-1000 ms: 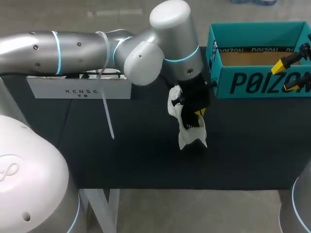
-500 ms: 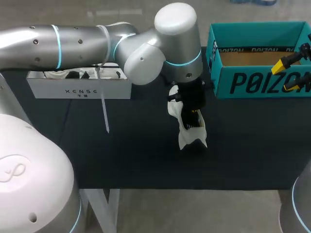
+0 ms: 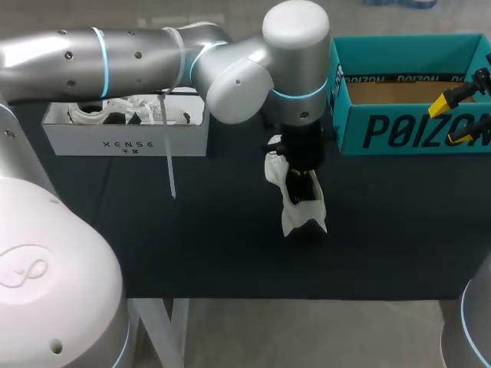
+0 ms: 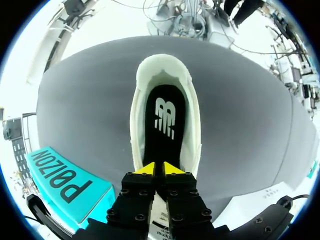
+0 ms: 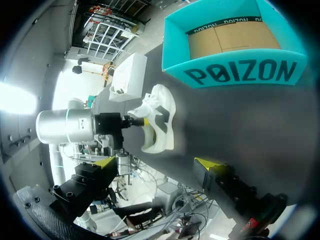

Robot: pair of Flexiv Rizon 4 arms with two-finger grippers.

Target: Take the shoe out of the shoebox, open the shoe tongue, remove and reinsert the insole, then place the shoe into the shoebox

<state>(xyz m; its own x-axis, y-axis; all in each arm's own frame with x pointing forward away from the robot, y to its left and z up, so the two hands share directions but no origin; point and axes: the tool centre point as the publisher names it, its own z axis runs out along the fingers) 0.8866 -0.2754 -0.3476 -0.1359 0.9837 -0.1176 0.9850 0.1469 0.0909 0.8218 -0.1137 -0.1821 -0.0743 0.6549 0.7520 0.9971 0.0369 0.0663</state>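
The shoe (image 3: 303, 211) is out of the shoebox (image 3: 406, 130) and lies on the dark counter (image 3: 192, 245), so the first step looks done. Its mouth gapes directly under the left jaws, which suggests the tongue has been opened too, though the tongue itself is not clearly visible. The black insole (image 4: 165, 125) sits inside the shoe, stretching away ahead of the left jaws. These are drawn narrow, the yellow tips (image 4: 146, 169) almost touching at the insole's near end. Whether they pinch its edge I cannot tell, so I judge the work to be at the insole step, either lifting it or seating it again. Returning the shoe to the box is left to do. The right jaws stand wide with nothing between their tips (image 5: 107, 161); the box is ahead of them, the shoe ahead and off to one side. By count: two shoes, one insole, one teal shoebox, one white tray (image 3: 126, 142) well beside the left jaws, and two arms.
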